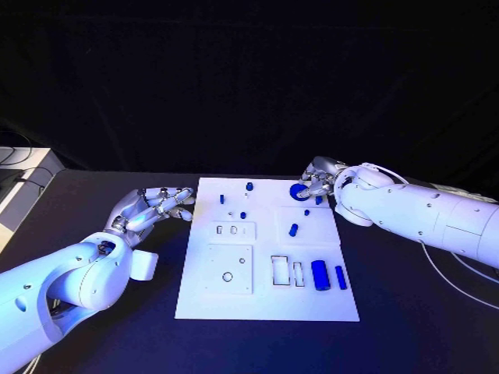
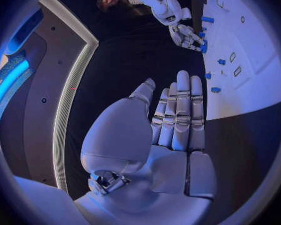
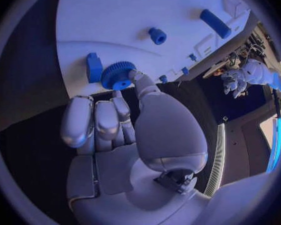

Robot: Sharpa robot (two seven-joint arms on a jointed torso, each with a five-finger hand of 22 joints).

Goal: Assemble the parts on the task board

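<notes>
Right hand [image 3: 125, 135] pinched the blue gear [image 3: 117, 75] at the task board [image 1: 317, 300] corner; it should lift straight, keeping grip firm.

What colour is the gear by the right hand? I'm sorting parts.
Blue; the gear shows best in the right wrist view.

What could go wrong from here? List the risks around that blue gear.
1. The right hand has the blue gear between its thumb and a finger, so it may slide rather than lift.
2. A small blue block sits right beside the gear and could get knocked.
3. The gear lies near the white board's far edge and may be pushed off.
</notes>
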